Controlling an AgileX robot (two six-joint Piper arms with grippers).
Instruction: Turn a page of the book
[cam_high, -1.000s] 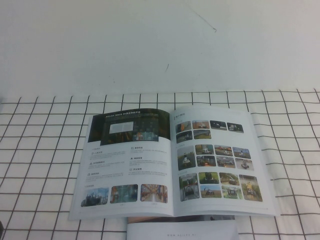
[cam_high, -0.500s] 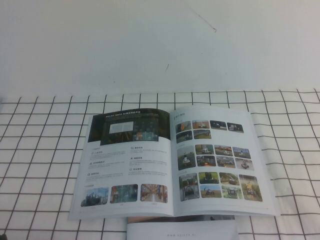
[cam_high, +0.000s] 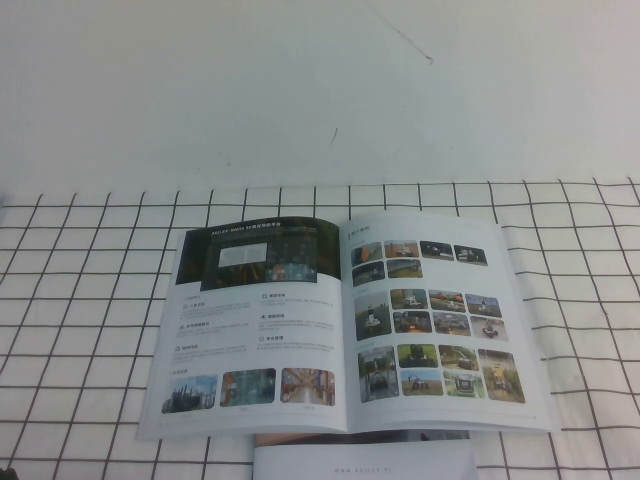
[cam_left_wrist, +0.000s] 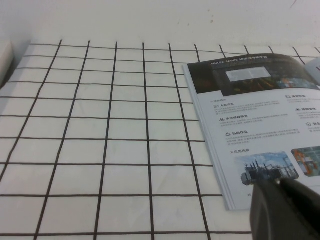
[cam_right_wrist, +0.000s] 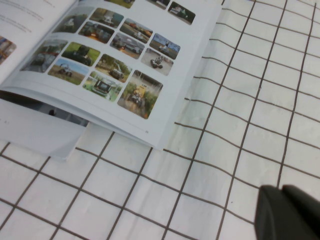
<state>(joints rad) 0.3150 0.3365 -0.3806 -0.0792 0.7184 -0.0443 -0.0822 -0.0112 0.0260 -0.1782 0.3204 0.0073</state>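
The book (cam_high: 345, 330) lies open and flat on the checked cloth. The page (cam_high: 255, 340) lies on its left side with the dark banner and three photos facing up; it also shows in the left wrist view (cam_left_wrist: 255, 115). The right-hand sheet (cam_high: 435, 320) carries a grid of many small photos. My left gripper (cam_left_wrist: 277, 183) is shut and empty, well above the table, off to the front left of the book. My right gripper (cam_right_wrist: 281, 188) is shut and empty, over bare cloth off the book's near right corner (cam_right_wrist: 155, 142). Only a dark tip of my left gripper shows in the high view, at the bottom left corner.
A smaller white booklet (cam_high: 365, 462) lies partly under the book's front edge, also seen in the right wrist view (cam_right_wrist: 35, 132). The checked cloth (cam_high: 80, 300) covers the table. A white wall (cam_high: 300, 90) rises behind it.
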